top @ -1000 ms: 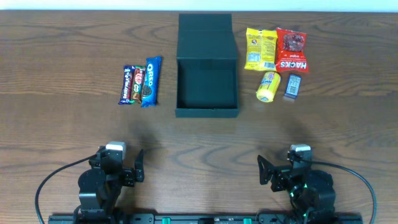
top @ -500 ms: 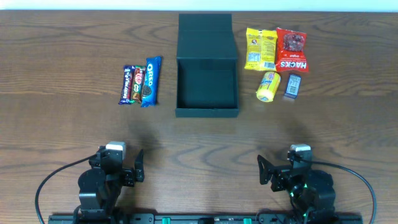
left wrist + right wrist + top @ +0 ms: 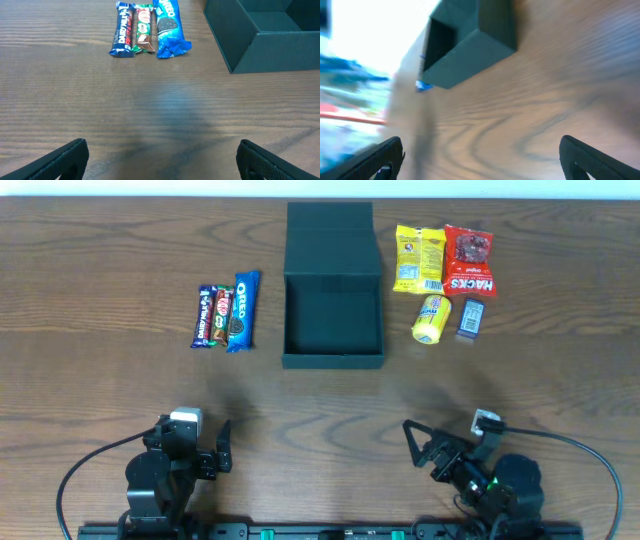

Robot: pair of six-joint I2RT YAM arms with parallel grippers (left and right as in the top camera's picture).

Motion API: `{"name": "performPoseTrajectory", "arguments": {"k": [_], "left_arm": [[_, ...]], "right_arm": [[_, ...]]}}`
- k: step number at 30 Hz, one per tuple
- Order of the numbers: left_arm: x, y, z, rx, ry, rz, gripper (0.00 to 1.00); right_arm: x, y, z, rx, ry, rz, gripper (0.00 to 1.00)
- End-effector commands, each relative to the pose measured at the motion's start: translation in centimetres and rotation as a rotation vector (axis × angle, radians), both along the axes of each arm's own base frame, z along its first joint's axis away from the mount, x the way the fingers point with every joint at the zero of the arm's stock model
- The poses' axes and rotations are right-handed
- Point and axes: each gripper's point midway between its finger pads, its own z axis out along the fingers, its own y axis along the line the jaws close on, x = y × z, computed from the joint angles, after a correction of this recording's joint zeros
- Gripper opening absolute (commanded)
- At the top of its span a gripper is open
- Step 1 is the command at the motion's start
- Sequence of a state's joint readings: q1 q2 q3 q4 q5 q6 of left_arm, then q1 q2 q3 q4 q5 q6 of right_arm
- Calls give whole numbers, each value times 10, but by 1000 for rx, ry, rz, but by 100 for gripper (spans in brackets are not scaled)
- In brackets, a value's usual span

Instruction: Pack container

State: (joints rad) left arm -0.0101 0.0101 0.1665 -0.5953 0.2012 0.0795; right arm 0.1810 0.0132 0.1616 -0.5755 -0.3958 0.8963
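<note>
Spanning the view, a brown wood-grain desk (image 3: 100, 380) carries the dark teal container (image 3: 333, 361), lid back, interior bare, ahead between my left fingers (image 3: 65, 159) and right fingers (image 3: 382, 157), both spread wide, gripping nothing. Snack bars (image 3: 226, 312) lie ahead of the left, packets (image 3: 445, 265) ahead of the right.

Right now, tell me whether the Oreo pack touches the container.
Apart. The overhead view shows a strip of table between the Oreo pack and the container.

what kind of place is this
Likely a robot lab bench: left arm and right arm mounted at a wooden table, with an open container and snack packets laid out beside it.
</note>
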Motion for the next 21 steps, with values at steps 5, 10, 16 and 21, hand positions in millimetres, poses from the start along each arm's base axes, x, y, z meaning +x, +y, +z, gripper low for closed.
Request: {"name": "performPoseTrajectory", "arguments": {"k": [5,10,16,21], "left_arm": [[0,3,-3,14,1,7,95],[0,3,-3,14,1,7,95],[0,3,-3,14,1,7,95],[0,3,-3,14,1,7,95]], "right_arm": [[10,34,91,143,-303,188,99],[35,45,97,-26,-232,287,99],[89,74,103,-259,-108,412,99],[146,104,81,-560,66,410,97]]}}
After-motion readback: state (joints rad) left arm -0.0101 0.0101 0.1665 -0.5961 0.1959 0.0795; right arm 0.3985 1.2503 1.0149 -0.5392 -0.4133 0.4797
